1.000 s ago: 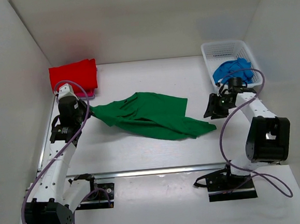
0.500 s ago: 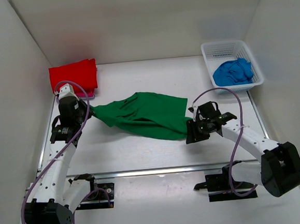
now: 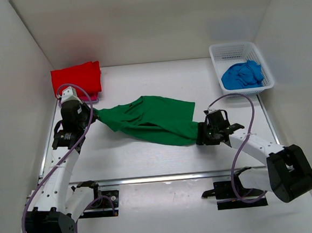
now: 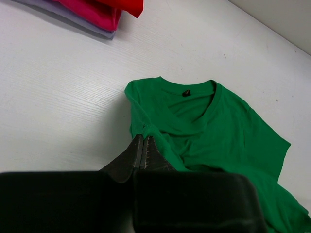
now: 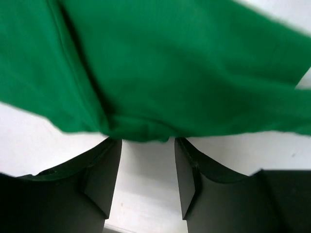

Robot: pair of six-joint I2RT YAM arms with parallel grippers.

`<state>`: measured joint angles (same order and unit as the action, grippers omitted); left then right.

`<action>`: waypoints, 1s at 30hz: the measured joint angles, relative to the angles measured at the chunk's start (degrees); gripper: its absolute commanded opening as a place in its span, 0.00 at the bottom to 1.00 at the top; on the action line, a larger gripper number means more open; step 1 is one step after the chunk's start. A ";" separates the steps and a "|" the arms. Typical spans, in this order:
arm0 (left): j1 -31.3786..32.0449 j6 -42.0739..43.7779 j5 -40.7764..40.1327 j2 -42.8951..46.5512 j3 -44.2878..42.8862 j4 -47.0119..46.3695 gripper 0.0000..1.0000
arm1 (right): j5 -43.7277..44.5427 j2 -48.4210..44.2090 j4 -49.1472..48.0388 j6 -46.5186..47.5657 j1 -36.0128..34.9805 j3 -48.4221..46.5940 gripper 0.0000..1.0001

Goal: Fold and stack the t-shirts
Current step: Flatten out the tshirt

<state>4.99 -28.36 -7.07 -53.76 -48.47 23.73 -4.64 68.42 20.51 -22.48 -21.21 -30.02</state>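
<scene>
Clamps bright green V-neck cloth t-shirt near sleeve in left gripper as anchor; straddles hem with half-parted right gripper (nothing gripped yet).

Top cam's parked high behind both arms, looking down over the whole tabletop. Left wrist cam peers low along the left tool, fairly near; right wrist cam's jammed super close. All three share the green t-shirt.

No writing can be read anywhere; the small dark neck label in the green t-shirt is illegible.
</scene>
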 measured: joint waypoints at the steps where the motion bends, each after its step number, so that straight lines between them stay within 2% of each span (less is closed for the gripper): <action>1: 0.02 0.00 0.02 0.00 0.00 0.00 0.00 | 0.28 0.55 -1.31 0.00 0.31 0.00 0.45; 8: 0.00 0.00 0.02 -0.02 0.00 -0.02 0.00 | 2.36 5.20 -6.56 0.07 0.26 -1.68 0.25; 9: 0.00 0.00 0.02 -0.02 0.00 -0.02 0.00 | 2.51 5.64 -6.84 0.04 0.20 -1.90 0.05; 10: 0.00 0.00 0.02 -0.02 0.00 -0.02 0.00 | 2.75 6.08 -7.06 0.22 0.00 -2.03 0.00; 14: 0.00 0.02 0.04 -0.02 0.00 -0.04 0.00 | 3.37 6.29 -6.45 -0.26 -1.14 -2.40 0.00; 17: 0.00 0.02 0.04 -0.02 0.00 -0.07 0.00 | 2.32 4.20 -0.92 0.22 -1.68 -2.89 0.00; 22: 0.00 0.04 0.04 -0.02 0.00 -0.15 0.00 | -10.25 -0.98 17.00 6.01 0.37 -10.01 0.00; 25: 0.00 -0.07 0.02 0.09 0.24 -0.46 0.00 | -18.47 -3.74 22.97 9.33 3.50 -15.56 0.00; 27: 0.00 -0.22 0.04 0.31 0.52 -0.52 0.00 | -23.50 -4.37 24.28 11.72 8.39 -17.86 0.06; 28: 0.00 -0.26 0.02 0.35 0.66 -0.63 0.00 | -25.33 -3.69 24.30 12.63 11.39 -18.56 0.16; 30: 0.02 -0.42 0.04 0.39 0.79 -0.63 0.00 | -26.08 -0.20 24.00 14.36 16.02 -19.47 0.23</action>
<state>5.02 -28.77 -7.03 -53.36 -47.68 23.09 -30.72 68.23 44.51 -8.12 -5.19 -49.50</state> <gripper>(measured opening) 0.015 0.162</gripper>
